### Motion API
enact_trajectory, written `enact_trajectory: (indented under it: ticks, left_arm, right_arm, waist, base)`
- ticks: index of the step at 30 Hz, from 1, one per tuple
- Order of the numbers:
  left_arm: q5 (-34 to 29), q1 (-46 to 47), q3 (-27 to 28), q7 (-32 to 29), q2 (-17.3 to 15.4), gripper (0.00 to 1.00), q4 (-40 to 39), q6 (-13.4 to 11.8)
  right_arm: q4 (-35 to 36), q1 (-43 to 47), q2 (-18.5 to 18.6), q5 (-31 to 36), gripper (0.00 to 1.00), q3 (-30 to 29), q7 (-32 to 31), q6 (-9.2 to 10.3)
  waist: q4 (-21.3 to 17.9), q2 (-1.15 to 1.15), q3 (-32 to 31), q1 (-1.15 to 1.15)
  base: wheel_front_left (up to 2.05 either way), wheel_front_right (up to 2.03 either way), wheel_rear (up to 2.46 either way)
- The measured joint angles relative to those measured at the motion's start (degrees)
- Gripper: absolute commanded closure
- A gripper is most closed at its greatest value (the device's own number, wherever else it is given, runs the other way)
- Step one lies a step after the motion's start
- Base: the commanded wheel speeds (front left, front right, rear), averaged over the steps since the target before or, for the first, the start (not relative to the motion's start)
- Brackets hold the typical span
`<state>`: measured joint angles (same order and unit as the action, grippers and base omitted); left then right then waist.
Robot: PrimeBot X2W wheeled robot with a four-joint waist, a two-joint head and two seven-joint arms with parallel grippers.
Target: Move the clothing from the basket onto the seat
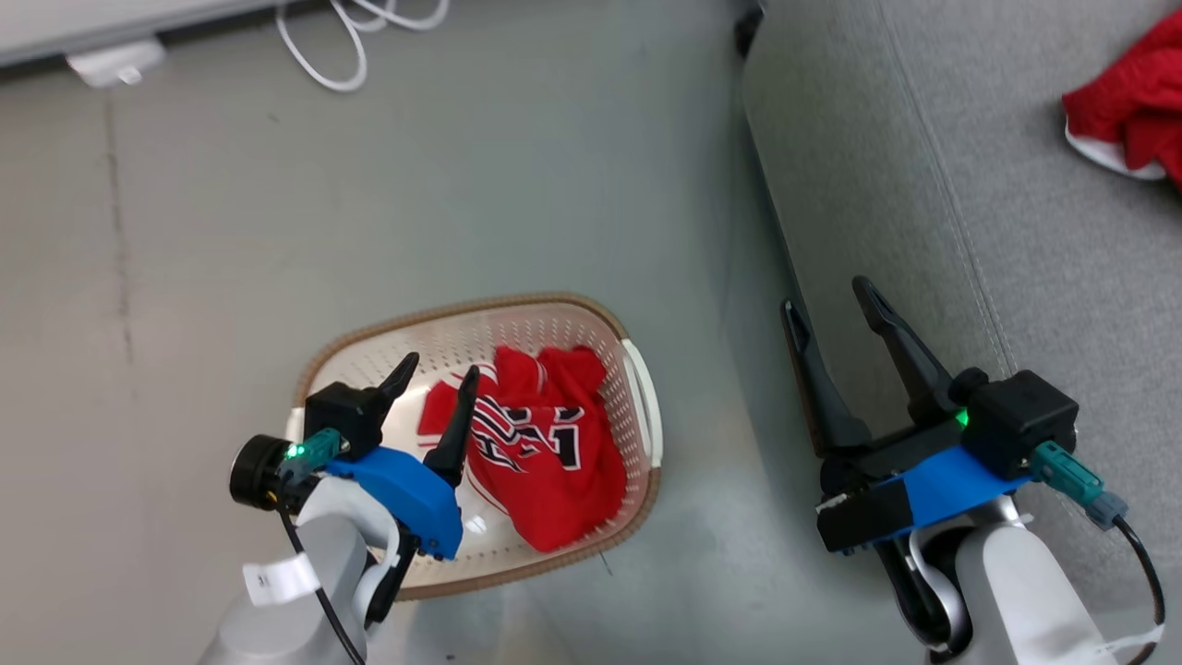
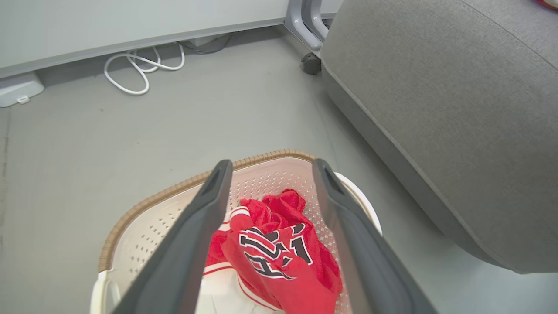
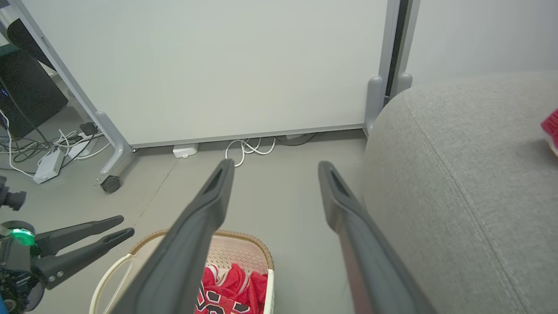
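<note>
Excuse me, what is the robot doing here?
It is moving red clothing from the basket to the seat. One red garment lies on the seat; the jersey is in the basket. The left gripper hangs open above the jersey, and the right gripper is open and empty near the seat's edge.

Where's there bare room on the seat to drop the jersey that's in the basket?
The seat is bare from its near edge, across the stitched seam, up to the red garment at its far right. Crowded: that garment's corner, and the near edge where the right claw hangs open.
</note>
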<state>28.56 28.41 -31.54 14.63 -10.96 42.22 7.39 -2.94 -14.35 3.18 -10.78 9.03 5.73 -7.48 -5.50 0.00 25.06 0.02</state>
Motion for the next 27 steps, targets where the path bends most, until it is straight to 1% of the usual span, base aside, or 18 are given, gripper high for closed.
enact_trajectory:
  ticks: [4, 12, 17, 20, 23, 27]
  left_arm:
    - [3.0, 3.4, -3.5, -2.0, -1.2, 0.00, 3.6, 0.0]
    - [8.6, 8.1, -5.5, -5.1, -3.6, 0.00, 9.7, 0.0]
    - [10.5, 10.0, -5.3, -6.0, -5.2, 0.00, 12.7, 0.0]
    - [10.5, 11.2, -5.6, -6.6, -6.1, 0.00, 14.5, -0.1]
    - [10.6, 12.4, -5.2, -7.4, -7.0, 0.00, 16.6, -1.3]
    - [11.3, 13.3, -4.5, -7.7, -7.8, 0.00, 18.2, -1.4]
  right_arm:
    - [-1.0, -2.4, 0.0, -1.0, 0.00, 1.8, 1.6, -0.01]
    - [-3.6, -6.2, -0.1, -3.5, 0.00, 5.5, 5.2, -0.01]
    - [-5.4, -8.1, -0.2, -5.9, 0.00, 7.7, 7.1, -0.01]
    - [-6.4, -9.3, -0.2, -6.7, 0.00, 8.7, 8.1, -0.01]
    - [-7.1, -10.2, -0.2, -7.8, 0.00, 9.5, 8.6, -0.01]
    - [-8.0, -11.5, -0.2, -9.0, 0.00, 10.7, 9.0, -0.01]
  waist:
    - [-2.3, 0.00, 4.7, 0.00]
    - [-7.1, 0.00, 12.9, 0.00]
    - [-9.9, 0.00, 17.0, -0.01]
    - [-11.3, 0.00, 19.3, -0.01]
    - [-12.3, 0.00, 21.3, -0.01]
    - [-13.3, 0.00, 23.6, -0.01]
  base:
    - [0.00, 0.00, 0.00]
    - [0.00, 0.00, 0.00]
    - [0.00, 0.00, 0.00]
    - [0.00, 0.00, 0.00]
    - [0.00, 0.00, 0.00]
    - [0.00, 0.00, 0.00]
